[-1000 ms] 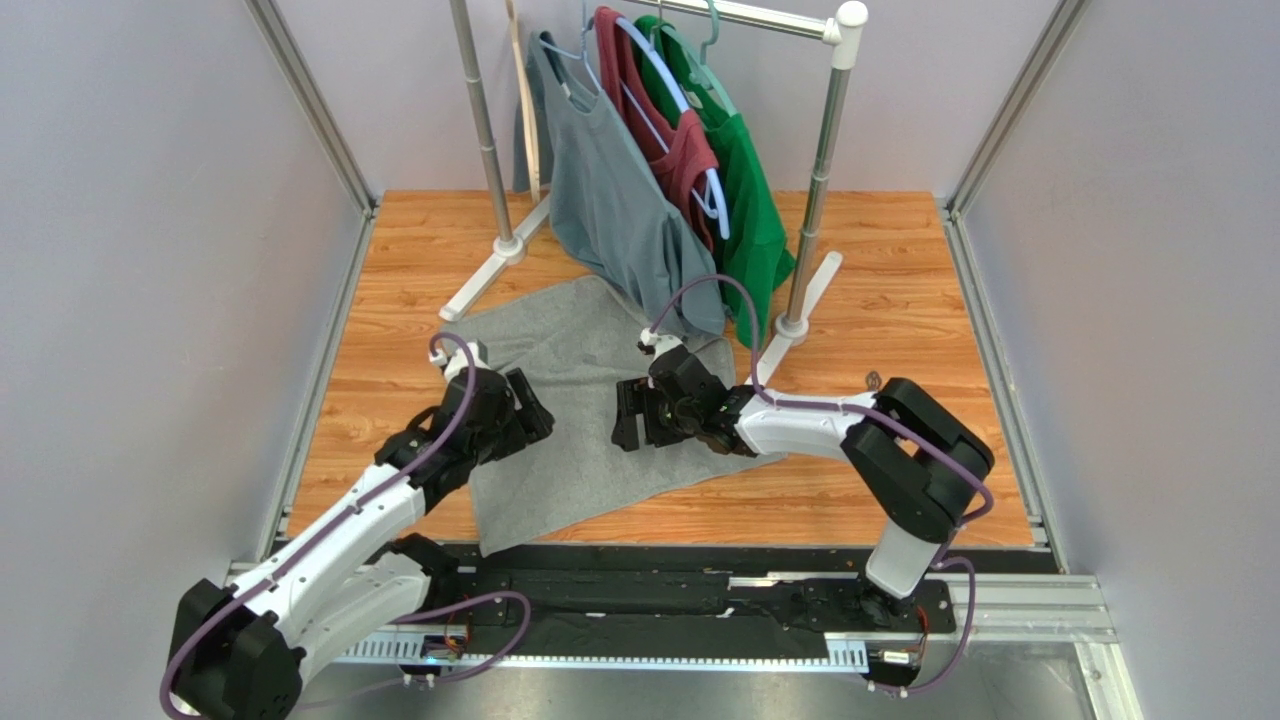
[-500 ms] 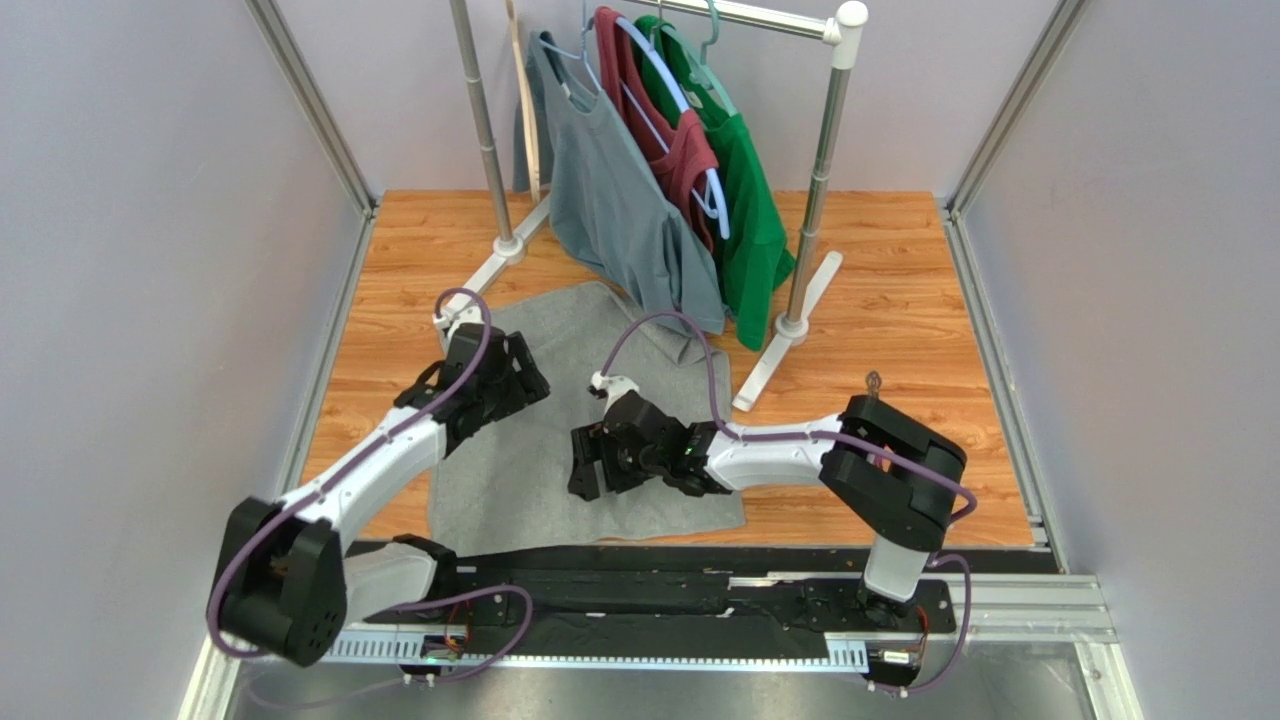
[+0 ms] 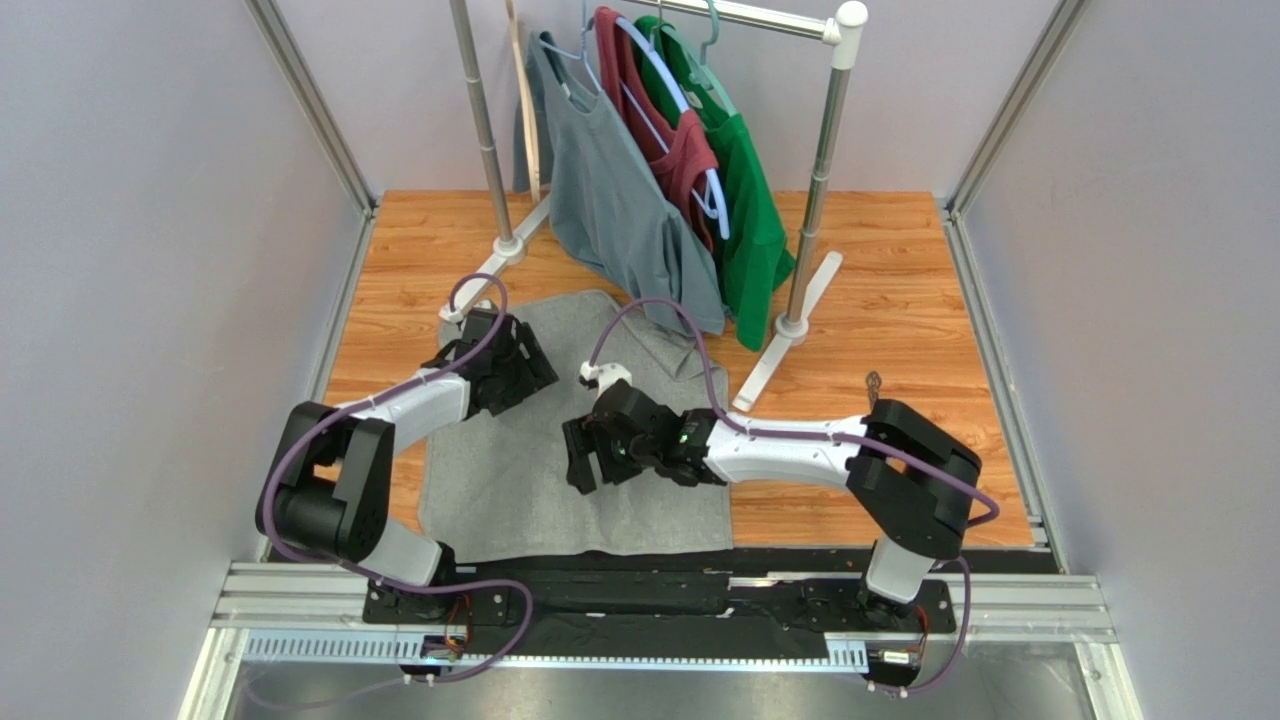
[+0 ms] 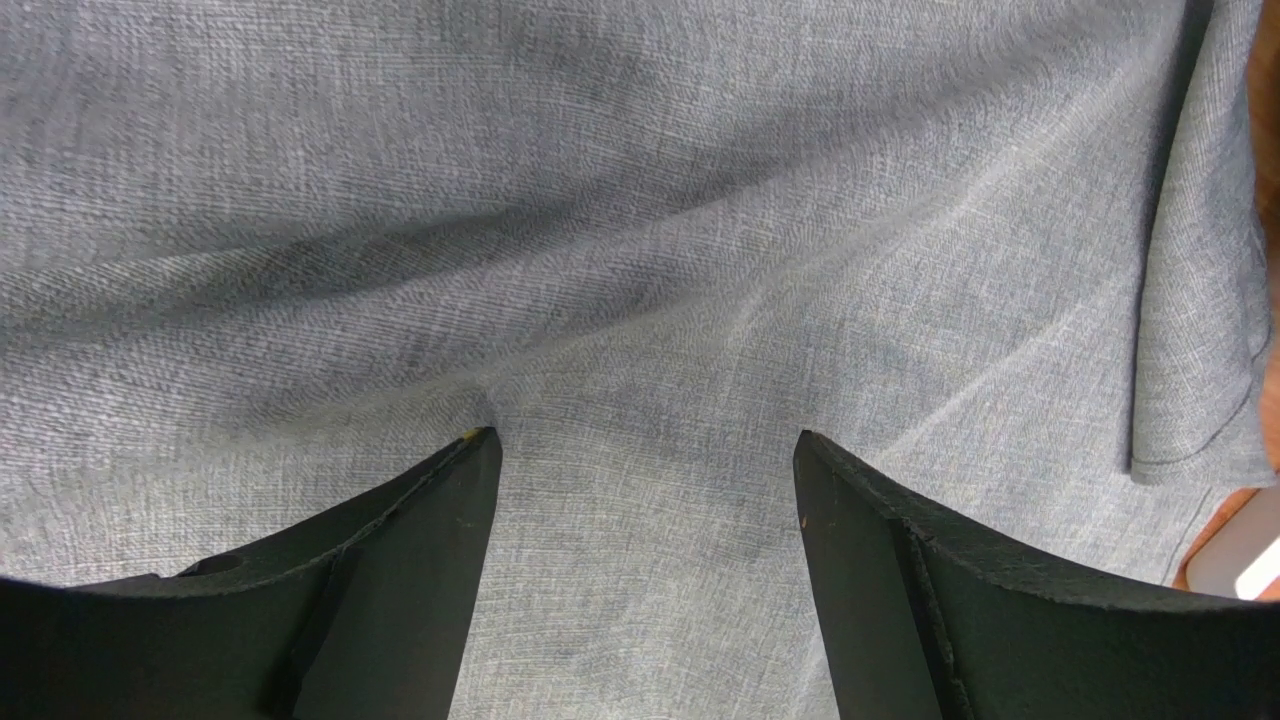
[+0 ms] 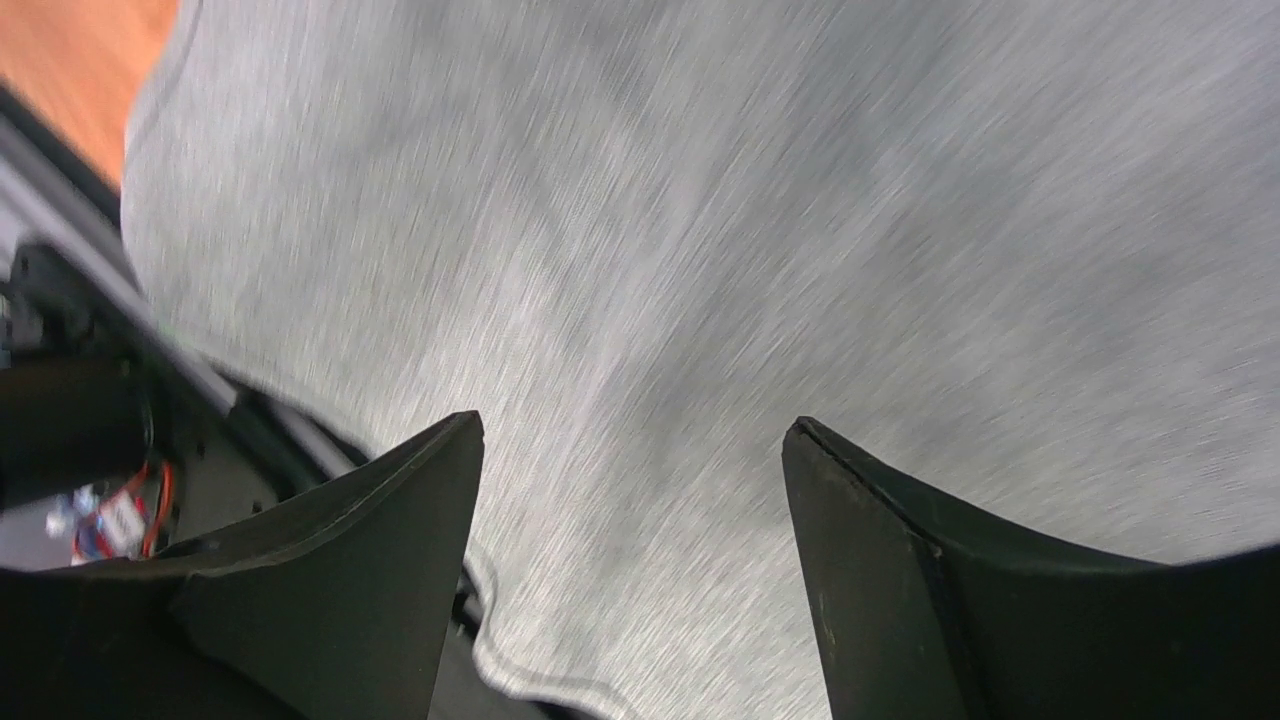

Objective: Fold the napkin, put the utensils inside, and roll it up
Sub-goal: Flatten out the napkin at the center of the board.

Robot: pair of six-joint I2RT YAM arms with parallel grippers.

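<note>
Left end effector (image 3: 508, 365): fingers spread wide, nothing pinched, low over the far left part of the napkin (image 3: 511, 488). Seems to graze the cloth with one fingertip, judging by the creases fanning out from it in the wrist view. Right end effector (image 3: 583, 455): also spread and empty, low over the middle of the cloth, aimed toward the near left corner of the desk (image 3: 932, 285).

Napkin: spread open and flat on the left half of the desk, not yet folded. Near hem along the desk's near edge, lapping slightly onto the black rail (image 3: 842, 578) in the right wrist view. Far right part tucked under the grey shirt (image 3: 609, 180) hanging from the clothes rack (image 3: 819, 165) at the far edge. Narrow flap doubled over along one side next to the white rack foot (image 3: 478, 288).

Probable reason for the two open poses: flattening or squaring the cloth, or lining up to take an edge for the first fold.

Close to square, so no strong long axis; slightly longer from near edge to far edge, sides roughly parallel to the desk's edges, far corner pointing at the rack.

Possible fork (image 3: 872, 383): slim dark thing behind the right arm near the desk's right edge, well apart from the napkin; too small to tell which way it points.
</note>
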